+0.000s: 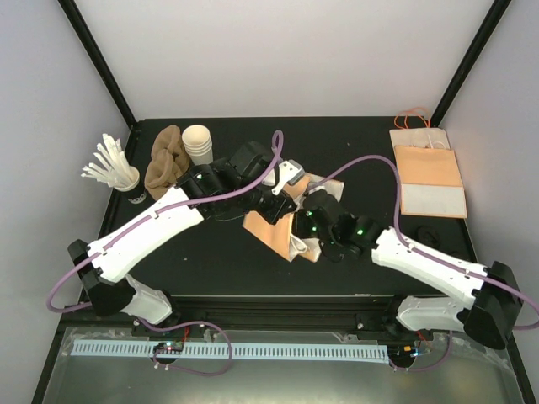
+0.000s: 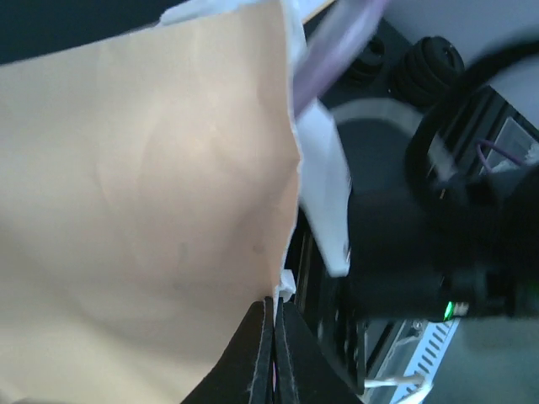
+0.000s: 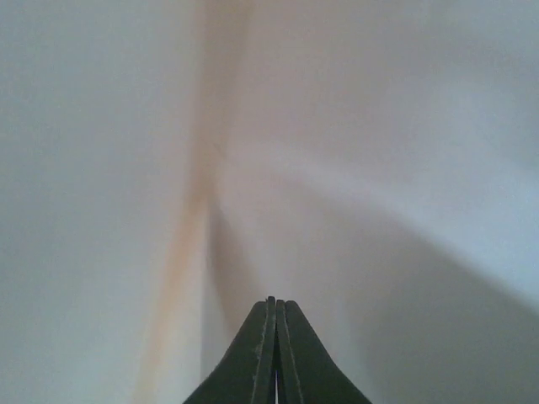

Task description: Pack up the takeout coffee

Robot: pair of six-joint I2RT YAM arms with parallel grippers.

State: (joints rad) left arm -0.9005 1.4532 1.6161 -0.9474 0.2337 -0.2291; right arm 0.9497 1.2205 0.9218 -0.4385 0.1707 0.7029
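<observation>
**Bag-opening stage.** The bag is held tilted at centre frame above the tabletop, with both arms converging on it. Your left gripper is pressed together at the bag's edge, apparently pinching the paper. Your right gripper is also pressed together; it holds nothing visible and sits inside the bag against its pale lining. The coffee is not plainly identifiable. A dark disc at right, below the flat bags, may be its lid, but you cannot tell. Judged progress is early: the bag is in hand. Left to do: spread its mouth, stand it, fetch the coffee and lower it in.
</observation>
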